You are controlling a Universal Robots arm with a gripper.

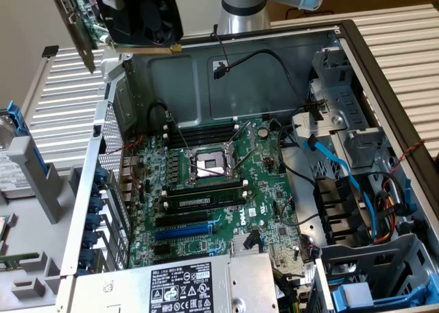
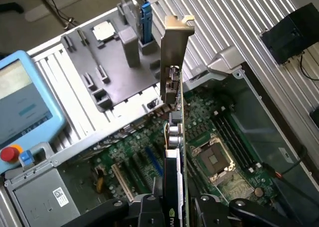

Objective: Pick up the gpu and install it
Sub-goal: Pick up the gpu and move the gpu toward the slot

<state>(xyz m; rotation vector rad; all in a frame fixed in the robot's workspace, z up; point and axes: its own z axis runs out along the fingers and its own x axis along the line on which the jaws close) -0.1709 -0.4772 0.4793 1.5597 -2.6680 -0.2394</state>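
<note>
Green circuit board with a silver end bracket and a black fan shroud: the gpu [image 1: 123,18] is hanging in the air at the exterior view's left, raised over a corner of the open computer case [image 1: 178,73]. I am judging it light and stiff but fragile, with bare components, a thin gold edge and a fan that should not be pressed. Its flat faces beside the shroud are offering the safest hold. In the wrist view, the pincer [image 2: 177,212] is clamping the card edge-on between partly closed jaws, the bracket pointing away. Further right in the exterior view, the motherboard [image 1: 206,189] is lying well below the card.
</note>
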